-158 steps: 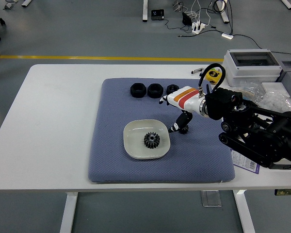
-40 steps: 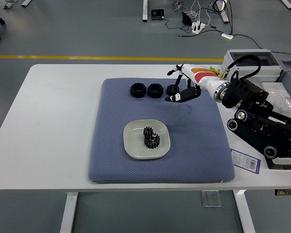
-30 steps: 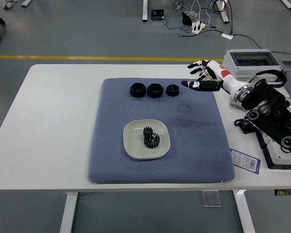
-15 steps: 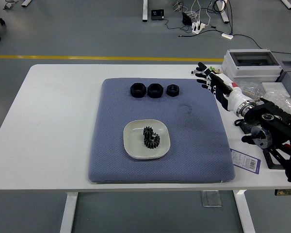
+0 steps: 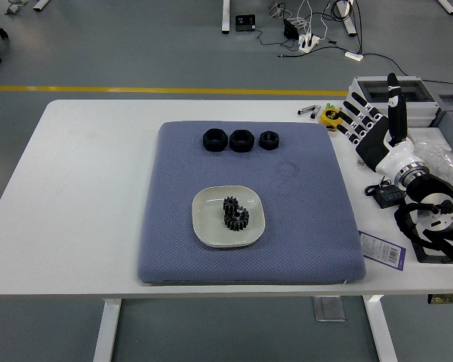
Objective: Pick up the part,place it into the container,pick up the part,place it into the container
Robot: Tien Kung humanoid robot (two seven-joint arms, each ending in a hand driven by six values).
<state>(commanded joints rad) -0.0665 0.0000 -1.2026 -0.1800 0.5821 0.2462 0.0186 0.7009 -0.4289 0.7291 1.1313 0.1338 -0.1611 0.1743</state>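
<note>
White table [image 5: 90, 188], two gears [image 5: 233, 212] in dish [image 5: 208, 226], right hand [image 5: 374, 124] empty, fingers spread

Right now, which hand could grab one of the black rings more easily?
Probably the right hand. It is open and raised beside the mat's right edge, near the row of rings. The left hand is not in view at all.

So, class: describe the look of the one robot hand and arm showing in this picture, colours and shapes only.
The right hand has a black palm and segmented fingers in black and white. A round white wrist joins it to a black arm built of chunky housings with circular silver-ringed joints. A black cable loops beside the wrist.
</note>
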